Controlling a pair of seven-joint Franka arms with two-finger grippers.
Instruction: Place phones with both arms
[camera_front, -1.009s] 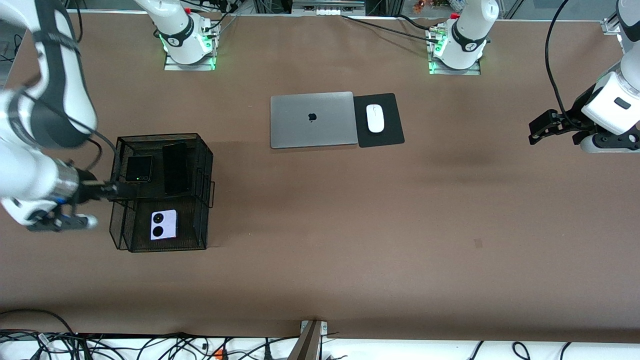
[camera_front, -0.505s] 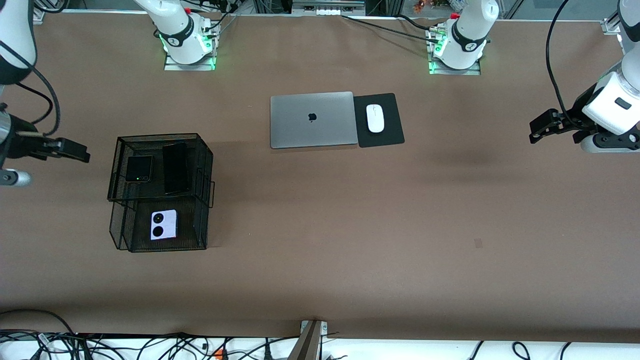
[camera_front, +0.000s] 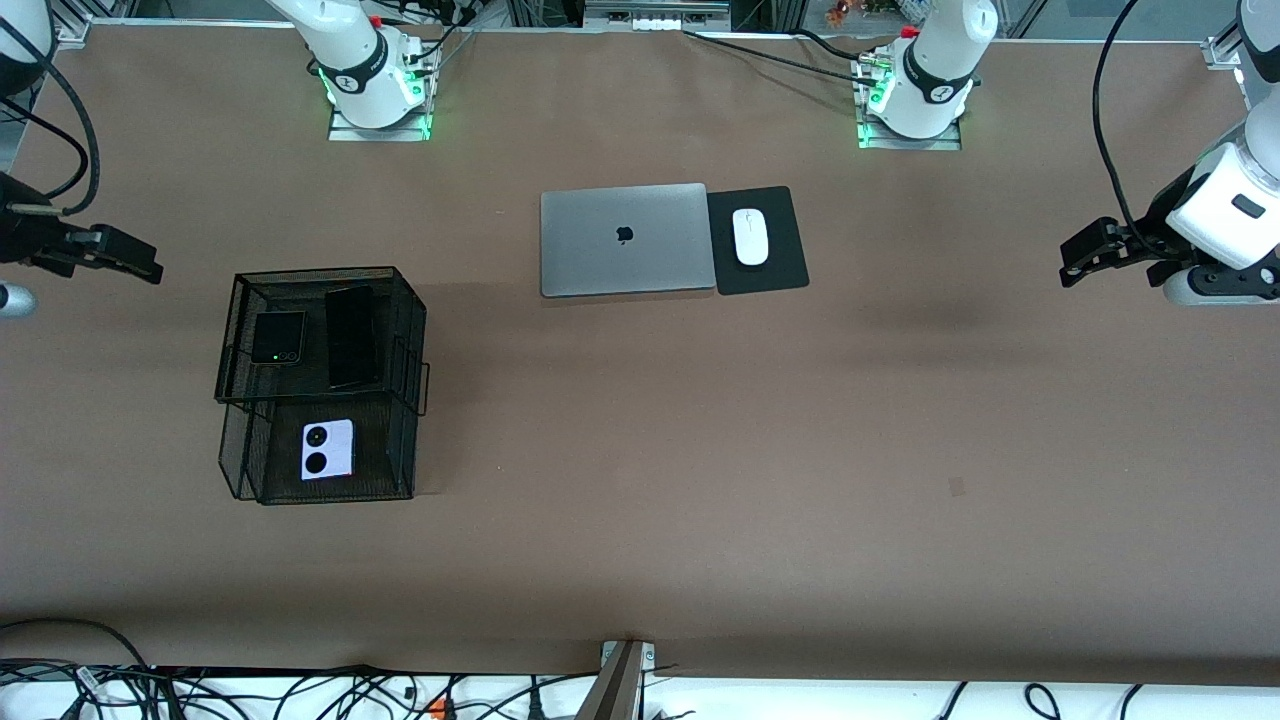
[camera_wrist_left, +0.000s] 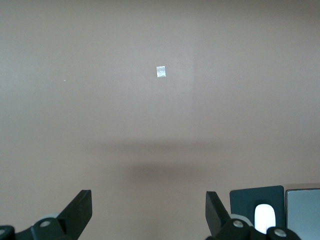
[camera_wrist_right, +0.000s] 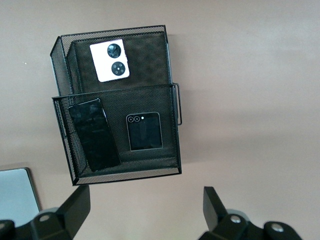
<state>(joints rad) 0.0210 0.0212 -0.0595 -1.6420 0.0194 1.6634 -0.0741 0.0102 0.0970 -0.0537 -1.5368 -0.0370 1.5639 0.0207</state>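
phones sit in the black mesh rack (camera_front: 320, 385) toward the right arm's end of the table (camera_front: 640, 480). in the front view the long black phone (camera_front: 352, 336) and the folded black phone (camera_front: 277, 337) lie side by side on the rack's upper tier, and the pale phone (camera_front: 328, 449) with two camera circles lies on the lower tier, nearer the front camera. a second ago the right gripper (camera_front: 110, 252) was at the rack's edge beside the folded phone; now it has pulled away toward the table's end, jaws wide and empty. the left gripper (camera_front: 1095, 255) waits over the left arm's end, also wide and empty, unmoved. a closed laptop (camera_front: 625, 240) and a mouse (camera_front: 750, 236) on its pad (camera_front: 757, 241) lie mid-table, farther from the camera.

in the left wrist view, bare table shows between spread fingers (camera_wrist_left: 80, 212), with the mouse (camera_wrist_left: 265, 217) beside them.

in the right wrist view, the rack (camera_wrist_right: 117, 105) holds all three phones: long black phone (camera_wrist_right: 94, 134), folded black phone (camera_wrist_right: 144, 131), pale phone (camera_wrist_right: 110, 60).

with every phone racked and the gripper withdrawn, the placing looks finished.
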